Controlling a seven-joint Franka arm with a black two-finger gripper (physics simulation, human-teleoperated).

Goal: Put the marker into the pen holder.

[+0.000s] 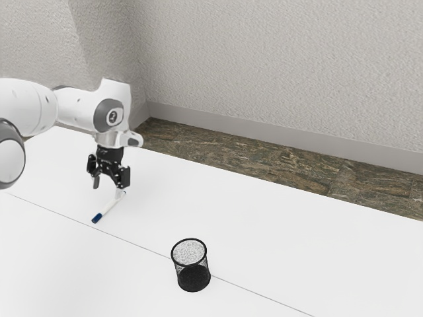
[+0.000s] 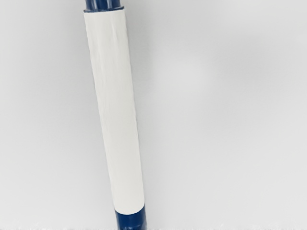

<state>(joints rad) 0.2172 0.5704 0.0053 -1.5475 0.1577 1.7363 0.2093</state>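
In the exterior view my gripper hangs a little above the table, its two black fingers spread apart with nothing between them. Just below it the marker lies on the white table, its blue end toward the front and its white barrel running back under the hand. The wrist view has the marker close up, a white barrel with blue at both ends. The pen holder, a black mesh cup, stands upright on the table, toward the exterior view's right of the marker and nearer the camera.
The white table has a thin seam line running across it past the pen holder. Behind its far edge are a brown stone-patterned floor and a pale textured wall.
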